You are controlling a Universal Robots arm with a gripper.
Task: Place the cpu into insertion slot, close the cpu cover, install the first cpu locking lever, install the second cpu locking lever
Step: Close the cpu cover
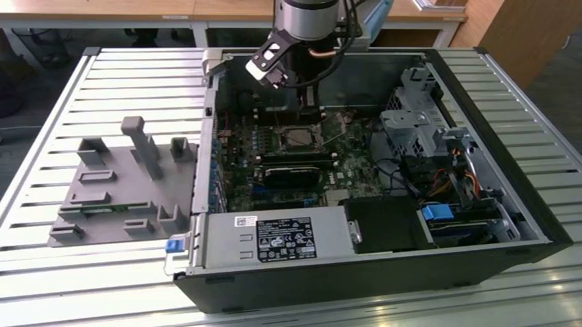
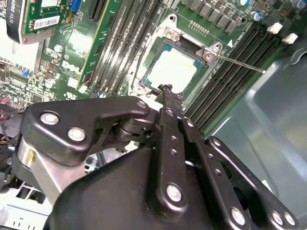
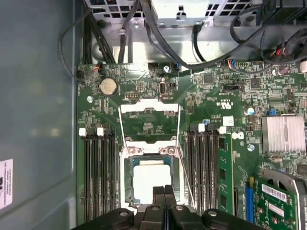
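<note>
Gripper: in the first wrist view the gripper (image 3: 164, 190) has its fingers pressed together with nothing between them.
Gripper position: it hangs over the cpu in the insertion slot (image 3: 128, 181). Whether it touches either, cannot tell.
Cpu: lies flat in the insertion slot, silver face up and square to the rim. It looks seated.
Cpu cover: the cpu cover (image 3: 149, 108) is swung open on one side of the slot. Green board shows through its window, so it is not closed.
Locking levers: thin wire rods, one down each side of the slot (image 3: 181, 143). In the second wrist view one juts out free over the memory slots (image 2: 240, 63). Both look unlatched.
Setting: green motherboard (image 3: 144, 79) inside an open computer case (image 1: 536, 204). A grey parts fixture (image 1: 118, 184) sits on the table at the exterior view's left.
Cpu handling (judged): light, thin and rigid, with a smooth metal face and a fragile underside. Hold it by opposite edges and keep it level, without pressing.
Cover handling (judged): stiff sheet metal on a hinge, best pushed at its free edge.
Lever handling (judged): springy wire, likely to slip off smooth pads. Take it near the bent end.
Progress (judged): first step done, cover and levers not yet.
</note>
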